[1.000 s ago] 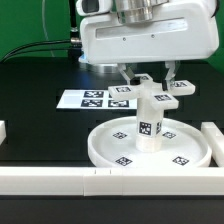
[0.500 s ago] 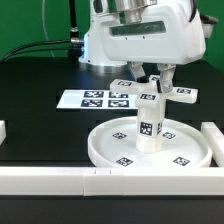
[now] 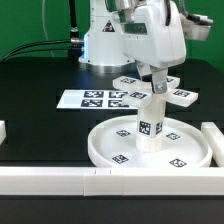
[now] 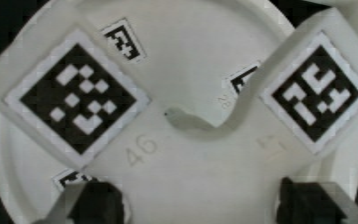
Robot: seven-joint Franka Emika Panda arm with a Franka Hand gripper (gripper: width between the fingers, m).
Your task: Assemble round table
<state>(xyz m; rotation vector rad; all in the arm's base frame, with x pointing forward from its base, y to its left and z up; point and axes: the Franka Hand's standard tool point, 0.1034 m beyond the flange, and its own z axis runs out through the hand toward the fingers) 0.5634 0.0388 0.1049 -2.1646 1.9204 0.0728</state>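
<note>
The large round disc (image 3: 108,150) lies flat on the black table. The short cylinder leg (image 3: 150,124) stands upright on its central hub. The cross-shaped foot (image 3: 177,96) sits on top of the leg. My gripper (image 3: 157,82) reaches straight down over the foot, its fingers closed on the foot's middle. In the wrist view the foot (image 4: 190,150) fills the picture with two tagged arms, and the disc (image 4: 194,28) shows beneath it. The dark fingers (image 4: 98,200) stand on either side of my gripper (image 4: 208,203), against the foot.
The marker board (image 3: 93,98) lies on the table towards the exterior view's left, behind the disc. White border blocks run along the front (image 3: 100,181), the right (image 3: 214,140) and the left edge (image 3: 3,130). The arm's base (image 3: 100,48) stands behind.
My hand has turned about its vertical axis above the leg, and the cross-shaped foot has turned with it. The disc and leg stay in place.
</note>
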